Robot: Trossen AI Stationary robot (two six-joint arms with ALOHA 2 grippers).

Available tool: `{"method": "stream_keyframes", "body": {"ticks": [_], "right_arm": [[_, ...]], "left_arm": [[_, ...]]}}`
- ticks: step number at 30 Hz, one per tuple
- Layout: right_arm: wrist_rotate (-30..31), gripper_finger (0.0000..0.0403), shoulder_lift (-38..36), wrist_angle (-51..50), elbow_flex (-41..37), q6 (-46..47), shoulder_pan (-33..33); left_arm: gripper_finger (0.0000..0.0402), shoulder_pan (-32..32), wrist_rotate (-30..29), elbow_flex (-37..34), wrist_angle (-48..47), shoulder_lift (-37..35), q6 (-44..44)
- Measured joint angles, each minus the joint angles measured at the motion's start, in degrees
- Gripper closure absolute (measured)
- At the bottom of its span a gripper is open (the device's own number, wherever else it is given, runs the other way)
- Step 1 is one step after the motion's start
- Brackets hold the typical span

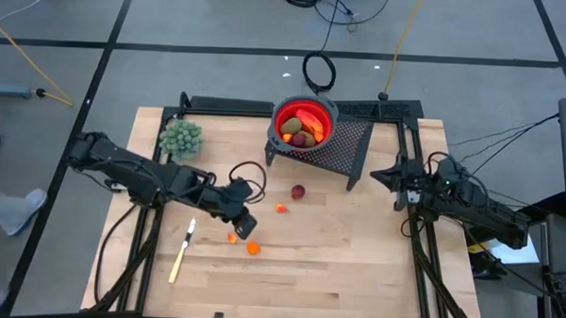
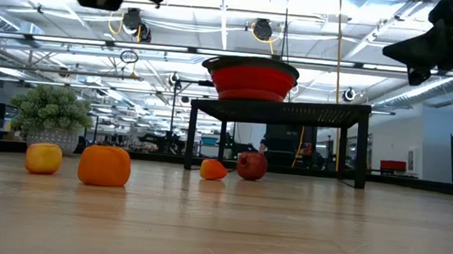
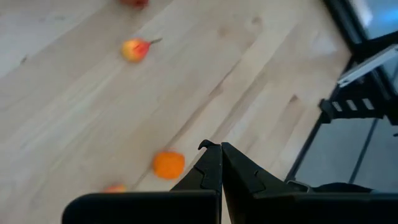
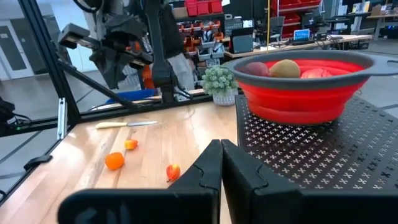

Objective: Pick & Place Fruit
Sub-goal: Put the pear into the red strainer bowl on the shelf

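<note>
Several fruits already sit in the red bowl (image 1: 304, 122), which stands on a black perforated metal rack (image 1: 345, 147) at the far side of the pale wooden tabletop (image 1: 355, 256): a long orange-red piece, a brownish-green oval and a dark red one show inside. Left to collect are a glossy dark red ball (image 1: 299, 192), a small orange bit (image 1: 281, 208) near it, and two orange bits (image 1: 253, 247) nearer. The left gripper (image 1: 247, 222) hovers above those, fingers closed and empty. The right gripper (image 1: 382, 175) waits beside the rack, likewise closed on nothing.
</note>
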Motion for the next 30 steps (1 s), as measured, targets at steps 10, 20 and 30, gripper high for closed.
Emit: {"method": "stream_keyframes", "body": {"ticks": [10, 20, 30], "right_arm": [[0.0, 0.0403, 0.0, 9.22, -5.39, 0.0, 0.0], [0.07, 0.0403, 0.0, 10.32, -6.35, -0.23, 0.0], [0.13, 0.0403, 0.0, 10.3, -6.35, -0.42, -0.02]], "left_arm": [[0.04, -0.51, 0.0, 0.0, -4.8, 0.0, -5.37], [0.04, -0.83, 0.47, 0.0, -8.14, 4.16, -7.42], [0.0364, -0.73, 7.07, -0.02, -10.4, 11.01, -13.05]]}}
